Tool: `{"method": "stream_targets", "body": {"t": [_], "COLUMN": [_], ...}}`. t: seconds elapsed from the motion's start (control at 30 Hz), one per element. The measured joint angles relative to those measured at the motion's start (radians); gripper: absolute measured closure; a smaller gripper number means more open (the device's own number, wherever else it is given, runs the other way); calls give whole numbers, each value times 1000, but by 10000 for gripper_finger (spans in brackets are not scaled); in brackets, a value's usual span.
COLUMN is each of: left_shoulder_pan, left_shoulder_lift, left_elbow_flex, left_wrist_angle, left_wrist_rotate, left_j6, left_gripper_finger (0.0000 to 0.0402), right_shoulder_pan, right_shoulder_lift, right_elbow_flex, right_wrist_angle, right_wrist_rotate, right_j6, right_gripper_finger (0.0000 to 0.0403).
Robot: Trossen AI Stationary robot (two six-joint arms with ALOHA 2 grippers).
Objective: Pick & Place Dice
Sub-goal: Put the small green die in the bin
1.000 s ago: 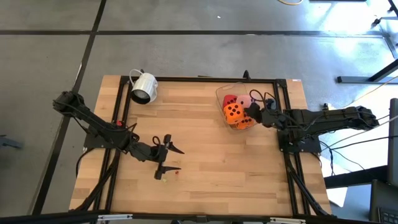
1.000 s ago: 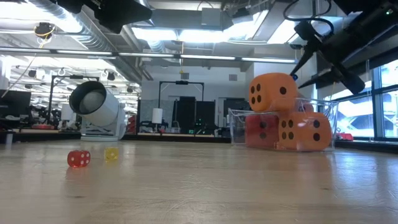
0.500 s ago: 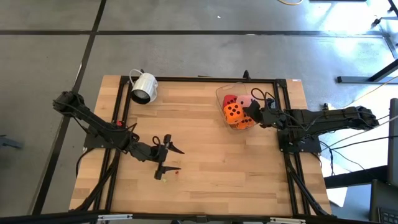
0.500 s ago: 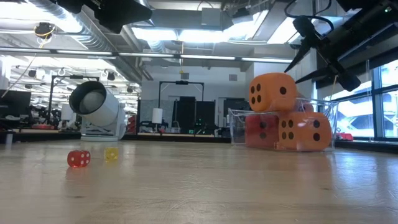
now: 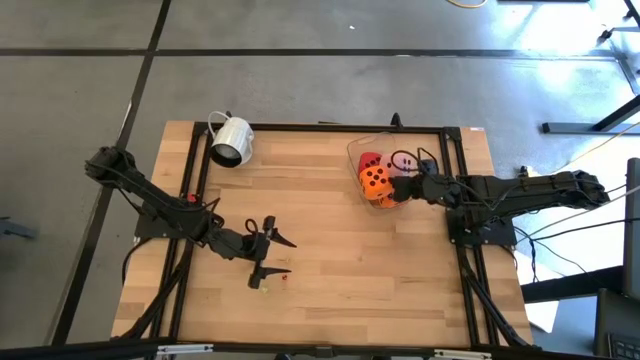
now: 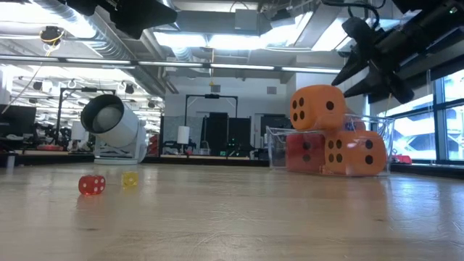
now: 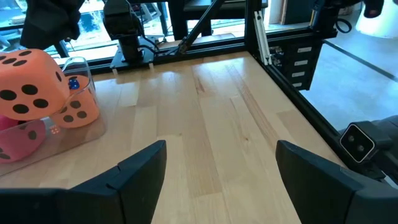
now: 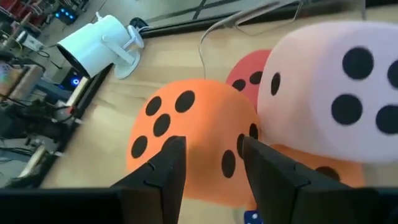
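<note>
Since a second ago the right tool (image 5: 403,184) has been brought closer over the dice (image 5: 376,181) heaped in the clear box (image 5: 356,150) at the desk's (image 5: 320,250) far right; its fingers are parted and empty. Foam-like, light and squashy, the top orange die (image 8: 186,140) is best pinched across opposite flat faces. The left tool (image 5: 272,255) is held open, idle

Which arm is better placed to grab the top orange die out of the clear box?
Right, probably. The right end effector hangs open just to the right of the top orange die in the clear box. The left end effector sits open far across the table.
</note>
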Motion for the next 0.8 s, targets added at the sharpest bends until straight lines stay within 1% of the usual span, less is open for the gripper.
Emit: {"method": "stream_targets", "body": {"t": [0.07,0.13,0.2,0.33,0.53,0.6,0.7,0.8], "left_shoulder_pan": [0,0,0,0,0,0,0,0], "left_shoulder_lift": [0,0,0,0,0,0,0,0], "left_elbow_flex": [0,0,0,0,0,0,0,0], "left_wrist_angle": [0,0,0,0,0,-2,-27,-52], "left_wrist_rotate": [0,0,0,0,46,55,57,52], "left_j6": [0,0,0,0,-11,-48,-151,-242], "left_gripper_finger": [107,107,107,107,107,107,107,107], "right_shoulder_pan": [0,0,12,60,156,197,257,315], "right_shoulder_lift": [0,0,0,-7,-30,-35,-35,-32], "right_elbow_flex": [0,0,0,0,0,0,0,0], "right_wrist_angle": [0,17,57,155,389,461,549,580], "right_wrist_rotate": [12,30,79,169,164,165,163,161], "right_j6": [-26,-103,-214,-360,-619,-702,-803,-835], "right_gripper_finger": [243,243,243,243,243,243,243,243]}}
